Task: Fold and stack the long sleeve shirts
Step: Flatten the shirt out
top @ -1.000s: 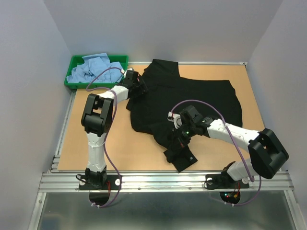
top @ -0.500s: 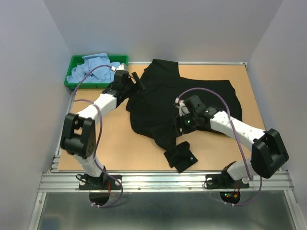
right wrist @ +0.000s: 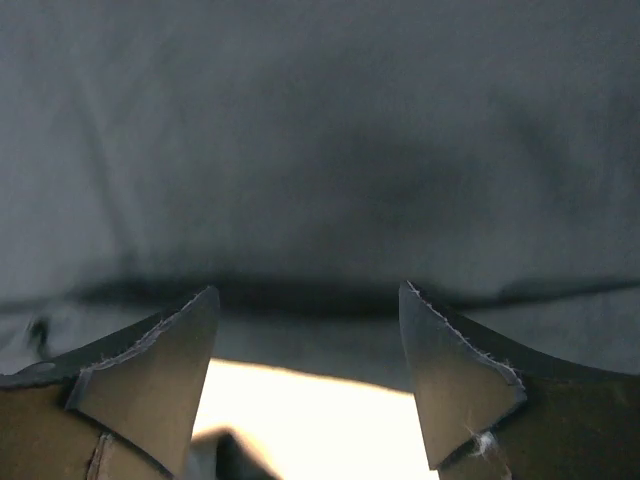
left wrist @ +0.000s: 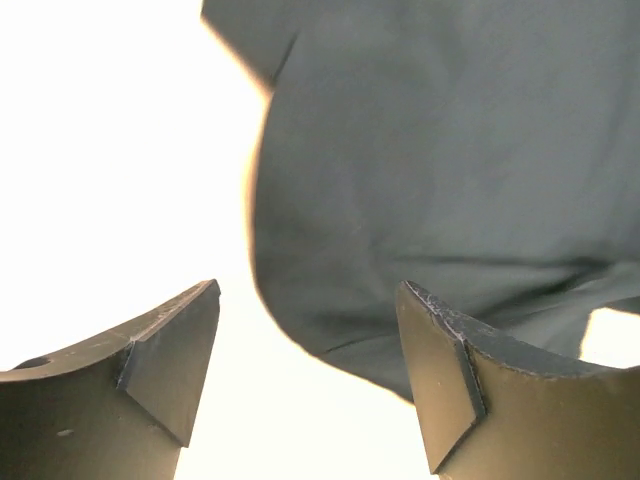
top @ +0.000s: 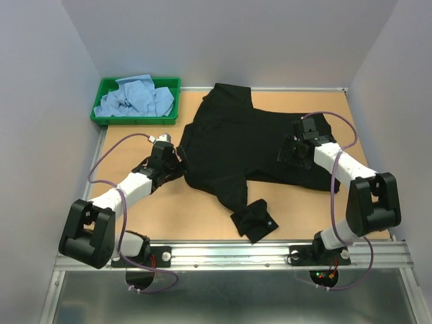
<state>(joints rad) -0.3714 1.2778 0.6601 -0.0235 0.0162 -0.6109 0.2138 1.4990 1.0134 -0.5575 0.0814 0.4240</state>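
A black long sleeve shirt lies spread over the middle of the table. One sleeve runs toward the front edge and ends in a bunched cuff. My left gripper stands open at the shirt's left edge. In the left wrist view the gripper is empty, with the cloth's edge just ahead. My right gripper hovers open over the right part of the shirt. The right wrist view shows the gripper empty and close above dark cloth. Light blue shirts lie crumpled in a tray.
The green plastic tray sits at the back left corner of the table. Grey walls close in the back and both sides. Bare table shows in front of the shirt on the left, and a metal rail runs along the near edge.
My right gripper opened, let go of the sleeve and moved back and to the right over the shirt. My left arm swung from the shirt's back left corner down to its left edge.
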